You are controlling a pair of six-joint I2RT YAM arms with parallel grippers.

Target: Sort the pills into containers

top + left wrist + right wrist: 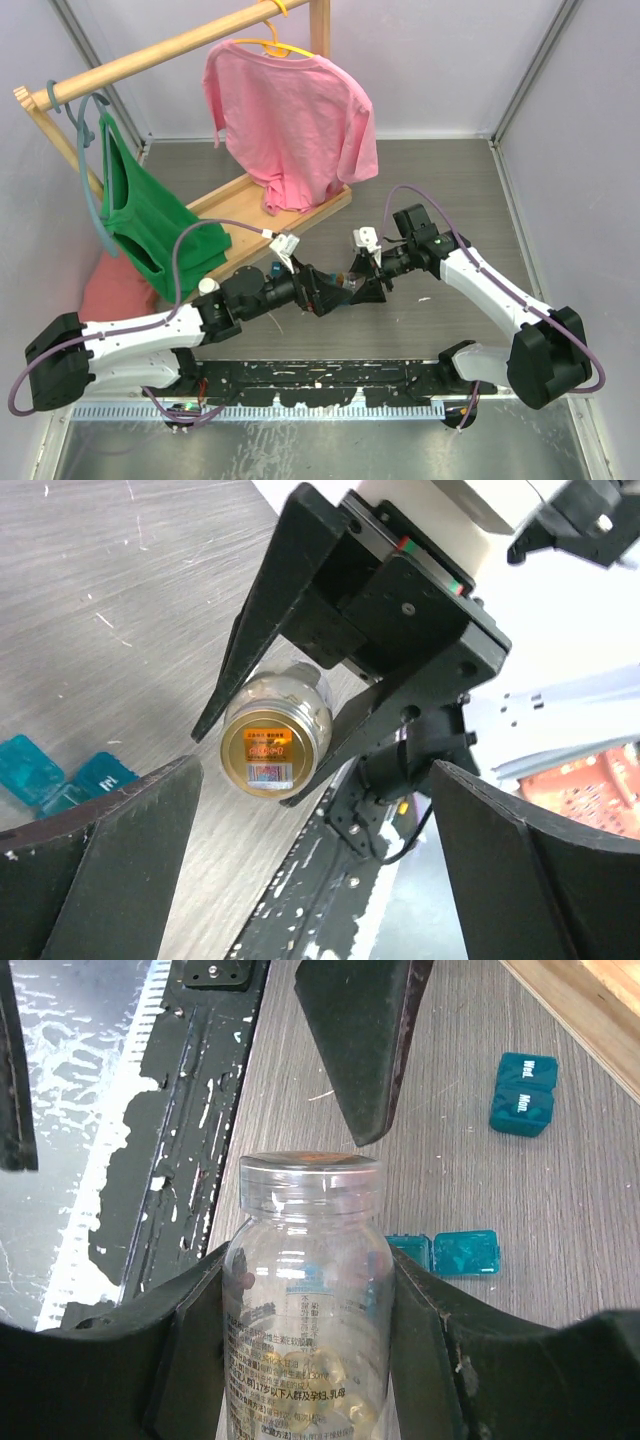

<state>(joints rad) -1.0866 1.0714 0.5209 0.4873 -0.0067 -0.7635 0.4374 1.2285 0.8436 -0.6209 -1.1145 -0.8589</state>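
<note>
— Clear pill bottle (pixel 308 1310), who's got it?
— Right jaws clamp it. Left jaws wide around its end, not touching. Far teal container (pixel 523 1093) and near teal container (pixel 466 1253) lie on table (pixel 580 1220).

- Top view: bright, even light from above; only soft shadows on the grey table (pixel 440 190); sharp throughout.
- Left wrist view: the upper right is blown out white; the near fingers (pixel 110 870) along the bottom are soft.
- Right wrist view: glare on the clear bottle (pixel 305 1290) and at upper left.
</note>
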